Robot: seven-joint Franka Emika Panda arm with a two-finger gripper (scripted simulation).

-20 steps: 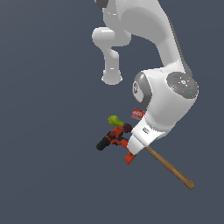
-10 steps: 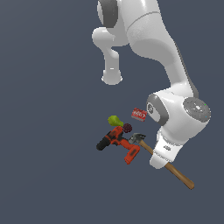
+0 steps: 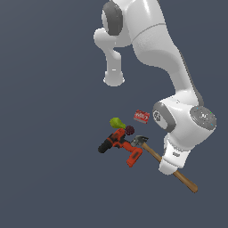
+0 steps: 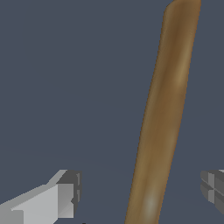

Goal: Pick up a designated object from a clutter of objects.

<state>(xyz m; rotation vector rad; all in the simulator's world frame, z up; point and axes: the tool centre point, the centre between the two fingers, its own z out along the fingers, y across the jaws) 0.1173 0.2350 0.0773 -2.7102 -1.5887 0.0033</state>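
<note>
gripper (image 4: 140,192) spread wide astride 1 hammer (image 3: 153,154) handle, untouched, 1 drill (image 3: 119,144), 1 pear (image 3: 116,122), 1 ball (image 3: 129,130), 1 red box (image 3: 141,116)

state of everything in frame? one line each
hammer: lying flat, head by the drill, handle running between the fingers, not gripped
gripper: open, fingers either side of the handle, apart from it
drill: lying on its side
pear: resting beside the drill
ball: resting between pear and hammer head
red box: lying apart from the rest
</note>
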